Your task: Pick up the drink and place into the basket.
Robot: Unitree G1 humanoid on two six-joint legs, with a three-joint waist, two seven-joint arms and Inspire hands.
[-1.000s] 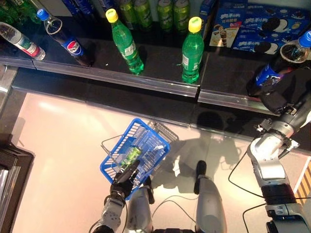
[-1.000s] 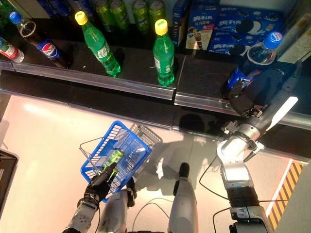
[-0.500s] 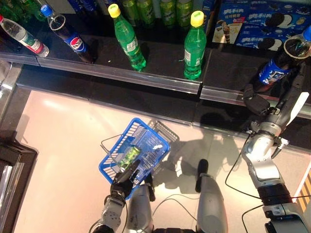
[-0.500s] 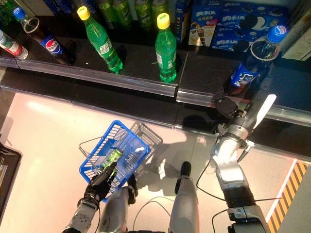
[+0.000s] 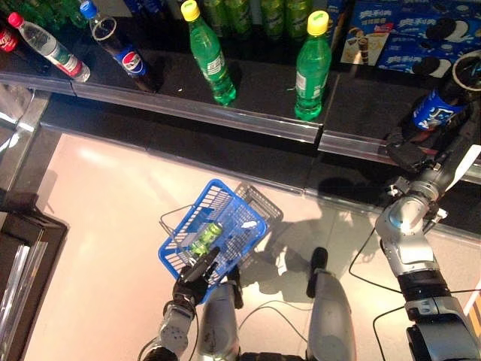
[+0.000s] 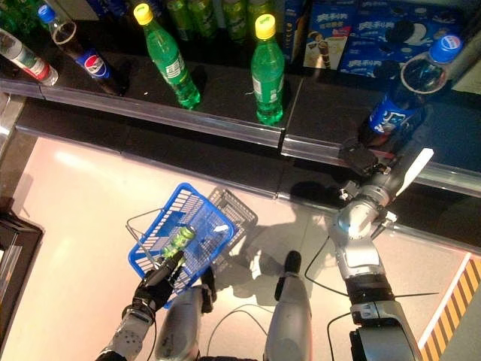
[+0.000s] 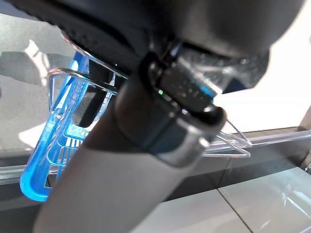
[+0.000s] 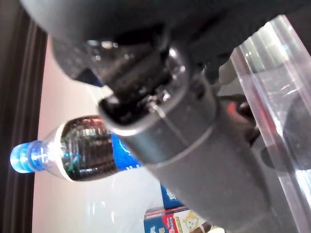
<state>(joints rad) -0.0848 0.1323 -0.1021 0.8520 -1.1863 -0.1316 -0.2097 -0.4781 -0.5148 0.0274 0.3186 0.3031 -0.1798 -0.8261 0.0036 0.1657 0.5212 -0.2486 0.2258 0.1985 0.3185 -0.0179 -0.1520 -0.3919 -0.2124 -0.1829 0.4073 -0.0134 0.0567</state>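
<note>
A cola bottle (image 5: 438,106) with a blue label and blue cap stands on the dark shelf at the right; it also shows in the right wrist view (image 8: 73,153). My right hand (image 5: 406,154) is open just below the bottle's base, at the shelf's front edge, with nothing in it. My left hand (image 5: 193,275) is shut on the thin wire handles of the blue basket (image 5: 237,252), which hangs low at the left in front of me. A green drink (image 5: 205,238) lies inside the basket. The basket's blue wall shows in the left wrist view (image 7: 43,160).
The dark shelf (image 5: 225,120) carries green bottles (image 5: 213,66) with yellow caps, another cola bottle (image 5: 126,54), a water bottle (image 5: 58,50) and blue cookie boxes (image 5: 421,37). A dark cabinet (image 5: 22,248) stands at the left. Pale floor lies between shelf and basket.
The whole picture has shifted, so the camera moved. My right hand has slid a little left along the shelf edge, from over the cola bottle's lower part to just below its base. The basket hangs as before.
</note>
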